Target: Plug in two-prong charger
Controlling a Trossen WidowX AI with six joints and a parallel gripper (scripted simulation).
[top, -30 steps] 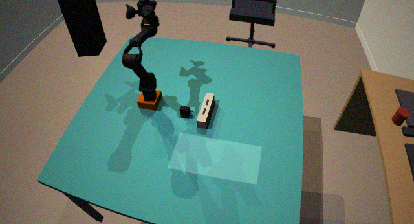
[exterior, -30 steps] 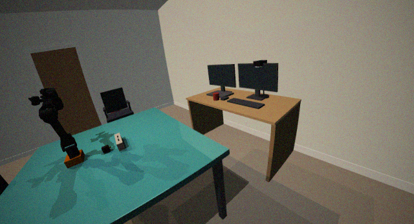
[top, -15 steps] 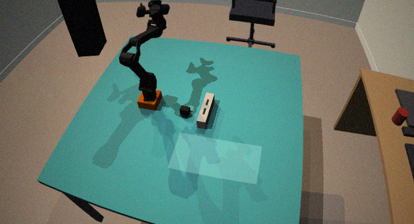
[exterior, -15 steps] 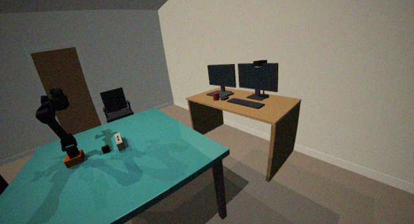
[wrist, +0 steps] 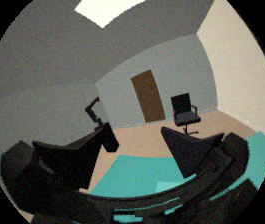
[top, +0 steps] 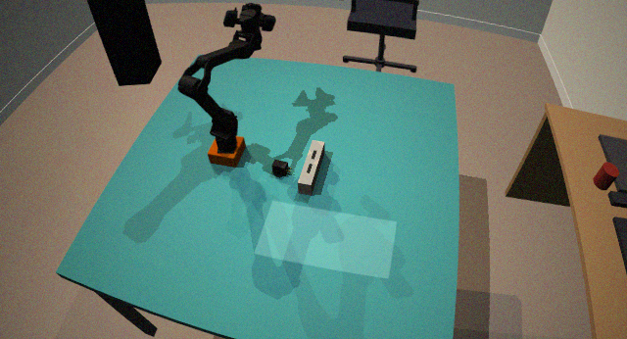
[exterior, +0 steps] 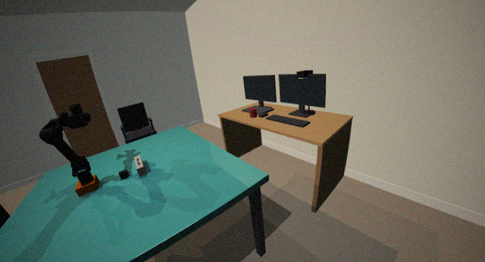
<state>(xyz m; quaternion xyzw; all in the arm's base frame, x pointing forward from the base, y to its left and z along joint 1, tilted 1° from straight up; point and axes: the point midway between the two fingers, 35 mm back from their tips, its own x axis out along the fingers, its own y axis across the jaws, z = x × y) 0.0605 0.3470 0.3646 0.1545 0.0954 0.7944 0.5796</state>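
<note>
The black two-prong charger (top: 280, 168) (exterior: 123, 174) lies on the teal table, between the arm's orange base and the power strip. Its thin prongs point toward the strip in the top view. The power strip (top: 305, 179) (exterior: 141, 172) is a long block with a pale top and two dark outlets in a row. My gripper (top: 249, 20) (exterior: 80, 115) (wrist: 133, 129) is open and empty, raised high and far from both objects. In the wrist view its two fingers stand wide apart; charger and strip are not visible there.
The orange arm base (top: 225, 157) (exterior: 87, 188) stands left of the charger. An office chair (top: 382, 18) (exterior: 134, 120) (wrist: 185, 110) stands beyond the table's far edge. A black tower (top: 126, 37) stands behind the table on the left. A wooden desk (top: 573, 182) (exterior: 326, 130) is off to the right.
</note>
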